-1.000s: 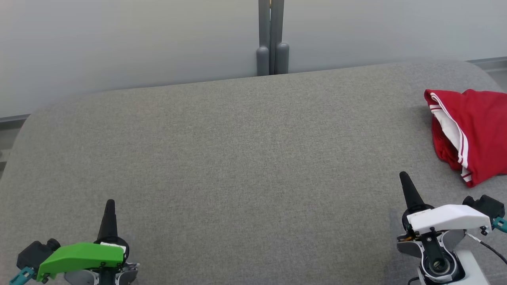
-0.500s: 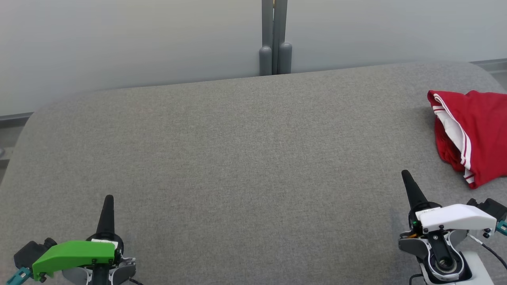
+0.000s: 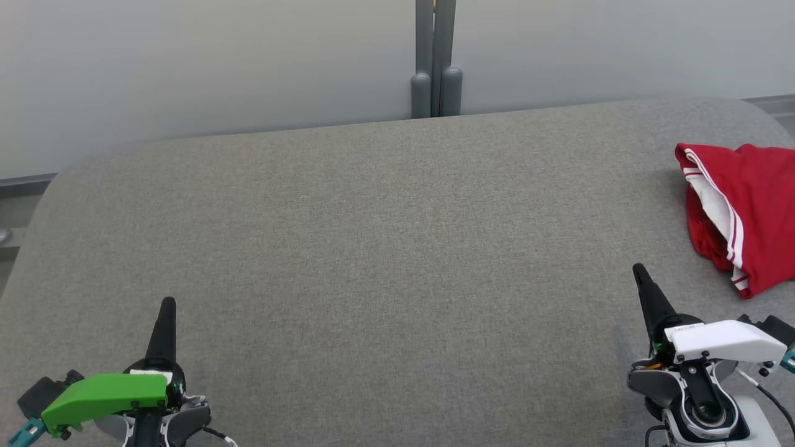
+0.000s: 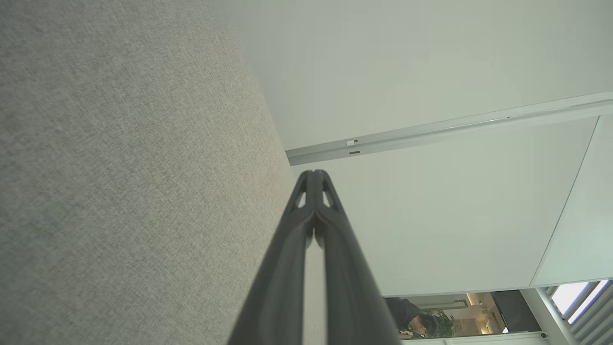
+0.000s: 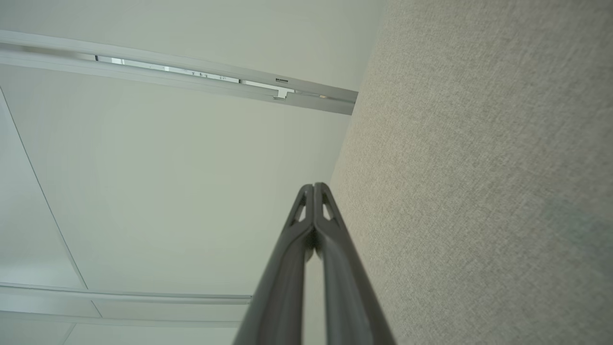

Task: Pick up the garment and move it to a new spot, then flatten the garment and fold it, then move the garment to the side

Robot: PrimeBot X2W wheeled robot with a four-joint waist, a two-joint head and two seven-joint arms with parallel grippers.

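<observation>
**Handling (judged).** The crumpled red-and-white cloth garment [image 3: 754, 211] is looking light, soft and limp. It is probably going to sag and drape from any single pinch point, and its loose layers may be sliding over one another. I am seeing no fragility concern. The white-striped hem [image 3: 720, 214], running down the side facing the table's middle, is offering the best purchase. The seam there is looking thicker and is standing clear of the bunched cloth. Pinching a folded ridge would likely be lifting several layers at once, which suits the carry but not the flattening.

**Position.** The garment is lying on the grey fabric-covered table [image 3: 372, 248], at the table's right end toward its far corner. It is running out of the head view, so I cannot tell its full extent.

**Look.** The cloth is bright red, heaped and doubled over itself. A white band with thin red piping is curving along one edge. I cannot tell what kind of garment it is.

**Hands.** The green-shelled left hand [image 3: 166, 304] is hanging over the table's near left part with its fingers pressing tight together, holding nothing. The white-shelled right hand [image 3: 638, 270] is hanging over the table's near right part, near the garment but apart from it. Its fingers are likewise pressing together and gripping nothing.
</observation>
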